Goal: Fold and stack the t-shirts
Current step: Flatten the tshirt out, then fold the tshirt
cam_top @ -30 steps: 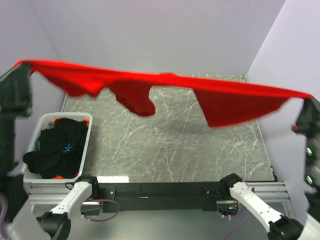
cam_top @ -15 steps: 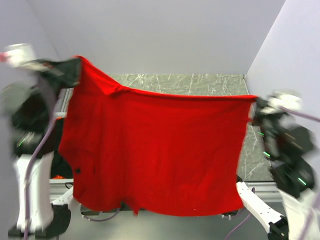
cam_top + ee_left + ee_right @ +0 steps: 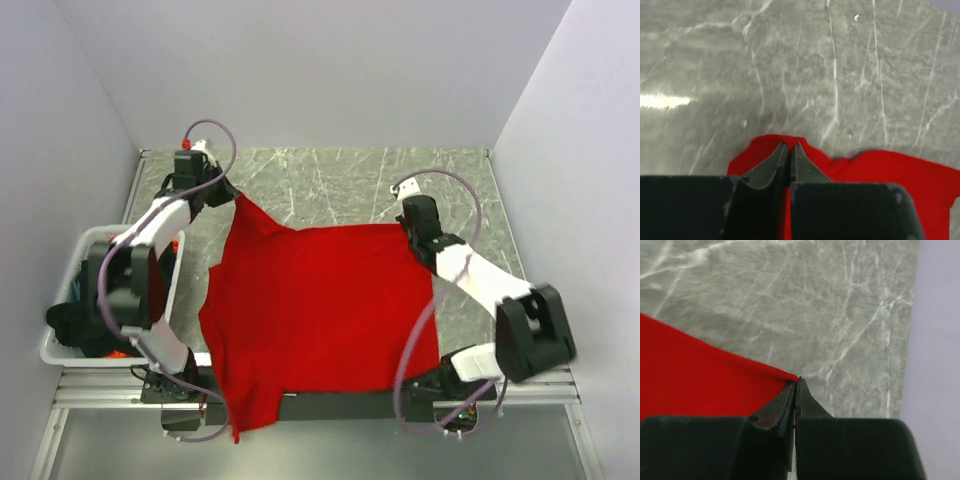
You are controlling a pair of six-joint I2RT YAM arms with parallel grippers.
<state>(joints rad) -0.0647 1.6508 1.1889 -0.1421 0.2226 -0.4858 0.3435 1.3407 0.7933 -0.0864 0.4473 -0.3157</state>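
Left tool is clamped shut on one far corner of the red t-shirt, right tool is pinched on the other, w/ the cloth laid mostly flat on the desk and its near edge hung over the desk's front. Spreading step looks abt done imo, no fold made yet; black t-shirts are seen in the basket. Next, corners prob need to be released and the bunched left side smoothed b4 folding.

White slotted basket at the left edge of a grey marbled table
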